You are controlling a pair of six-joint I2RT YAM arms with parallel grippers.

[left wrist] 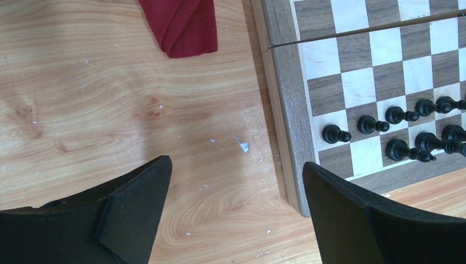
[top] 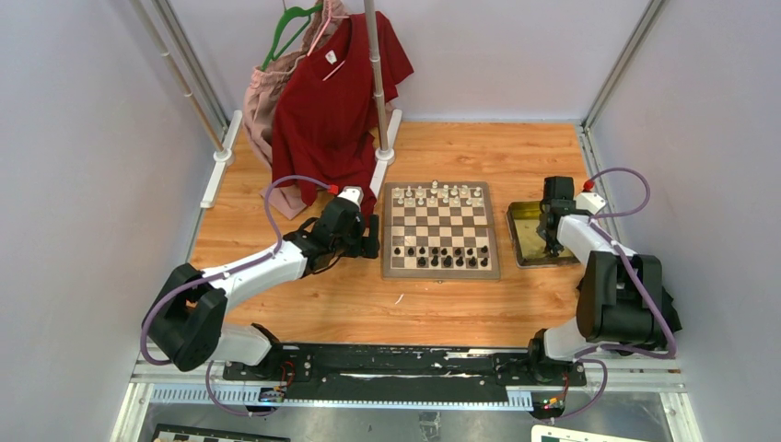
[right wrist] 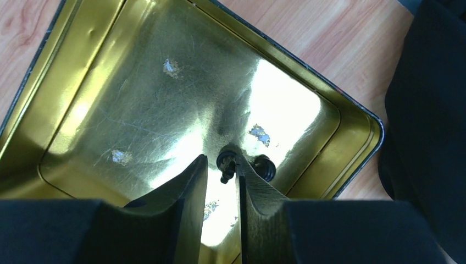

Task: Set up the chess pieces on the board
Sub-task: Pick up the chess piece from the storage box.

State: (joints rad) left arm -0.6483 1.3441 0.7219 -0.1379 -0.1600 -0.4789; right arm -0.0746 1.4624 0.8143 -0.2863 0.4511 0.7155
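Item: black chess piece (right wrist: 228, 161), lying in the gold tray (right wrist: 137, 99) at my right gripper (right wrist: 221, 163) tips, long axis crosswise, head in the narrow gap; whether pinched, I cannot tell. Board (top: 442, 273) lies leftward.

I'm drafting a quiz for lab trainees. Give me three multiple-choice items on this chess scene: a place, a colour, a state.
1. The right claw is over: A the board; B the gold tray; C the red shirt.
2. The pieces on the board's rows nearest the arms are: A white; B black; C red.
3. The left claw is: A open and empty; B shut on a piece; C shut on the shirt.
Key: B, it hangs inside the tray; B, those rows hold black figures; A, its fingers stand wide apart with nothing between.
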